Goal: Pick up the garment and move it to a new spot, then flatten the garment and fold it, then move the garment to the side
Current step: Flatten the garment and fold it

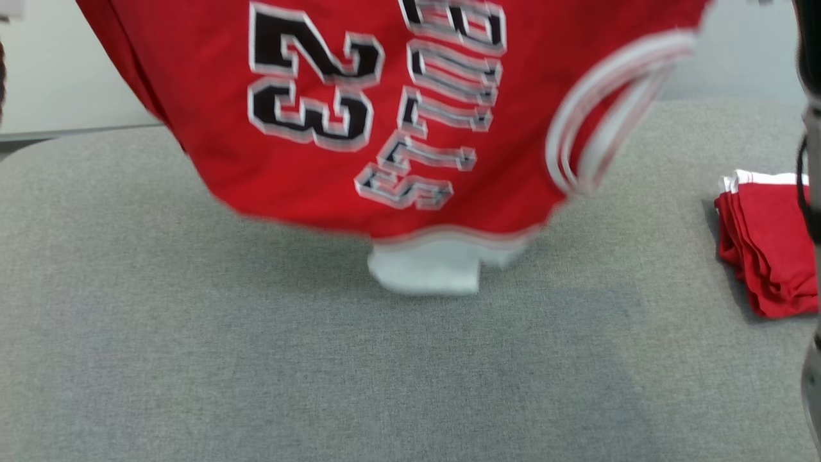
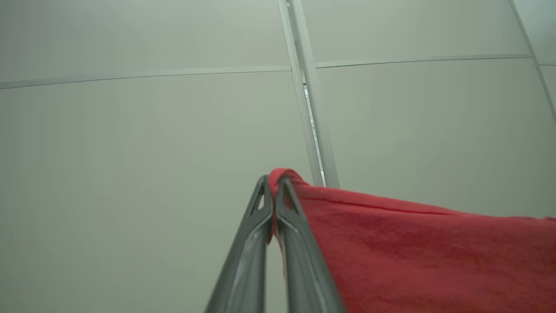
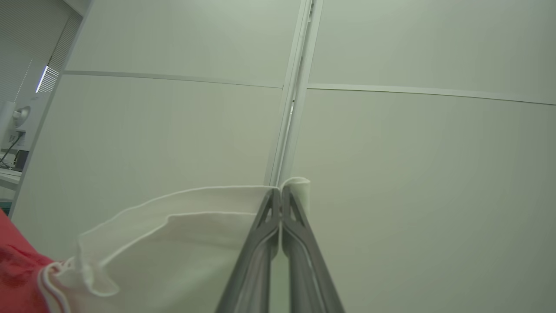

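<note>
One red jersey (image 1: 308,173) hangs across the top of the head view, with two big numerals on it, a 2 and a 3. One grey table (image 1: 256,385) below. At the right edge, one folded red pile (image 1: 770,256): several layers, packed too tight to count. Grippers, two: the left gripper (image 2: 273,180) bottom centre of its wrist view, the right gripper (image 3: 280,193) likewise in its own. Two dark fingers (image 2: 249,248) each, four in all.

The head camera looks forward and down, with the hanging red jersey (image 1: 308,186) close before it above the grey table (image 1: 192,385). Both wrist cameras sit close against the jersey's edges, facing the panelled wall (image 2: 130,139) beyond it and sharing that wall's vertical joint (image 2: 310,108).
</note>
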You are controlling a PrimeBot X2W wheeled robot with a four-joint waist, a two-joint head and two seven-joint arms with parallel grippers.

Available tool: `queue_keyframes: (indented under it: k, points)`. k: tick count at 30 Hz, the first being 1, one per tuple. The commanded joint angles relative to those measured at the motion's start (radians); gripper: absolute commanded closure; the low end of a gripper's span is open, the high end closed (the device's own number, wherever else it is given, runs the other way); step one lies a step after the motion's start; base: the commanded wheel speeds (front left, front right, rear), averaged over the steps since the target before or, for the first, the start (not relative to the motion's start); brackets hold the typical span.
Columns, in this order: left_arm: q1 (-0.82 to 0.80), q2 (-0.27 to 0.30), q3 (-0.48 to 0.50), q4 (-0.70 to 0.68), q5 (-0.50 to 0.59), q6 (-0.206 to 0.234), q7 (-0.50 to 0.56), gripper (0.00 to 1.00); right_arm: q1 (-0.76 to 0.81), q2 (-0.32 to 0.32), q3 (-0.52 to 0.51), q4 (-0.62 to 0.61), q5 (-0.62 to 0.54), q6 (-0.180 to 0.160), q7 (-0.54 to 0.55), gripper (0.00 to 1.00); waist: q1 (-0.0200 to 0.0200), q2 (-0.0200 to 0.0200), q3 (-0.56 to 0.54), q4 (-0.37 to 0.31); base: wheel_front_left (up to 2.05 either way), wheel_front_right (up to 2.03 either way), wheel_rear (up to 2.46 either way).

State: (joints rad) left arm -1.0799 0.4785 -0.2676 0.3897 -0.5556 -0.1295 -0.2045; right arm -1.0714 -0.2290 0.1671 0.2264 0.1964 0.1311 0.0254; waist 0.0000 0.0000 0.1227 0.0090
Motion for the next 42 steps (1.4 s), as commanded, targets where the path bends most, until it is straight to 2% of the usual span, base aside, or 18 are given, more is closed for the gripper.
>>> queue_keyframes:
  k: [1, 7, 11, 17, 21, 27, 29, 30, 32, 36, 42]
  points:
    - [-0.056, -0.003, -0.012, 0.057, -0.015, -0.001, -0.019, 1.00, -0.068, 0.015, 0.012, 0.067, 0.010, -0.001, -0.035, 1.00, 0.0000, 0.0000, 0.022, -0.005, 0.00, 0.00, 0.00]
    - [-0.174, -0.011, -0.071, 0.232, -0.052, -0.001, -0.051, 1.00, -0.253, 0.076, 0.023, 0.326, 0.002, -0.001, -0.136, 1.00, 0.0000, 0.0000, 0.042, -0.004, 0.00, 0.00, 0.00]
    - [-0.181, -0.020, -0.143, 0.356, -0.113, -0.002, -0.056, 1.00, -0.317, 0.118, 0.054, 0.511, -0.002, -0.001, -0.187, 1.00, 0.0000, 0.0000, 0.064, -0.004, 0.00, 0.00, 0.00]
    - [-0.083, -0.049, -0.216, 0.524, -0.258, -0.002, -0.039, 1.00, -0.264, 0.168, 0.081, 0.727, 0.044, -0.001, -0.245, 1.00, 0.0000, 0.0000, 0.104, -0.014, 0.00, 0.00, 0.00]
    - [0.000, -0.081, -0.241, 0.588, -0.358, -0.002, -0.032, 1.00, -0.178, 0.176, 0.129, 0.796, 0.110, -0.001, -0.276, 1.00, 0.0000, 0.0000, 0.143, -0.020, 0.00, 0.00, 0.00]
    - [0.154, -0.134, -0.235, 0.629, -0.508, -0.002, -0.030, 1.00, 0.038, 0.176, 0.243, 0.759, 0.259, -0.001, -0.291, 1.00, 0.0000, 0.0000, 0.171, -0.009, 0.00, 0.00, 0.00]
    - [0.206, -0.146, -0.236, 0.617, -0.544, -0.002, -0.039, 1.00, 0.120, 0.177, 0.243, 0.708, 0.277, -0.001, -0.291, 1.00, 0.0000, 0.0000, 0.173, -0.006, 0.00, 0.00, 0.00]
    - [0.262, -0.145, -0.236, 0.595, -0.557, -0.002, -0.050, 1.00, 0.222, 0.176, 0.225, 0.648, 0.271, -0.001, -0.291, 1.00, 0.0000, 0.0000, 0.164, -0.002, 0.00, 0.00, 0.00]
    - [0.326, -0.144, -0.231, 0.571, -0.574, -0.002, -0.057, 1.00, 0.327, 0.176, 0.200, 0.580, 0.259, -0.001, -0.291, 1.00, 0.0000, 0.0000, 0.149, 0.001, 0.00, 0.00, 0.00]
    - [0.475, -0.108, -0.206, 0.510, -0.549, -0.002, -0.061, 1.00, 0.550, 0.177, 0.180, 0.427, 0.232, 0.000, -0.291, 1.00, 0.0000, 0.0000, 0.094, -0.014, 0.00, 0.00, 0.00]
    - [0.723, -0.063, -0.127, 0.377, -0.429, -0.002, -0.061, 1.00, 0.872, 0.177, 0.139, 0.199, 0.189, 0.000, -0.291, 1.00, 0.0000, 0.0000, 0.003, -0.043, 0.00, 0.00, 0.00]
